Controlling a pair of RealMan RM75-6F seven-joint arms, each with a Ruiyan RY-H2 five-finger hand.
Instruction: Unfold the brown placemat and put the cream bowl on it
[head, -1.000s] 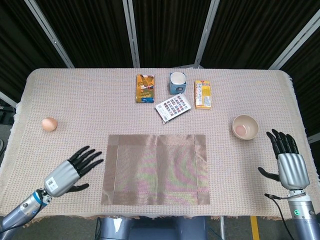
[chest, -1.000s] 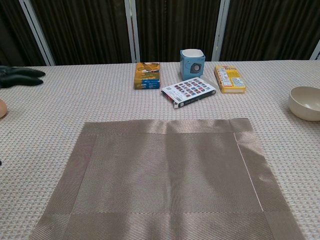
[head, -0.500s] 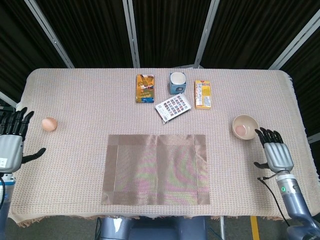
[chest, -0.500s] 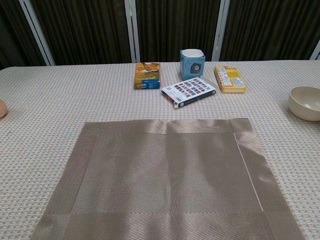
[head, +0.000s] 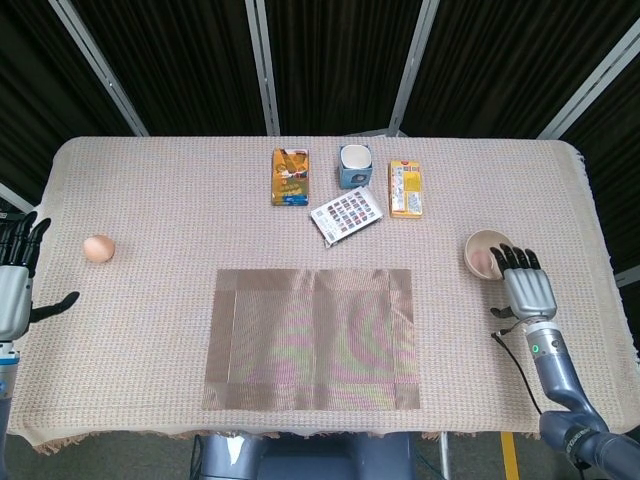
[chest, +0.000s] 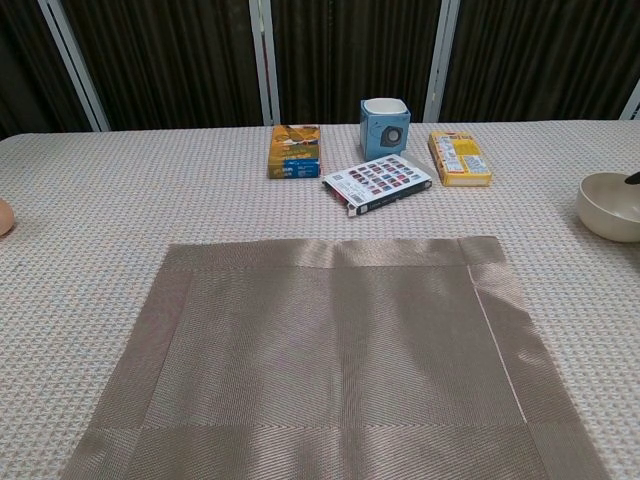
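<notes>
The right hand (head: 522, 287) hangs at the table's right side, fingers spread and reaching over the near rim of the cream bowl (head: 484, 252); whether they touch it cannot be told, and it grips nothing. The bowl stands on the tablecloth (head: 150, 200), well apart to the right of the brown placemat (head: 312, 338), which lies flat and unfolded at the front middle. The left hand (head: 14, 285) is at the far left edge, fingers apart and empty, near an egg (head: 98, 248)
</notes>
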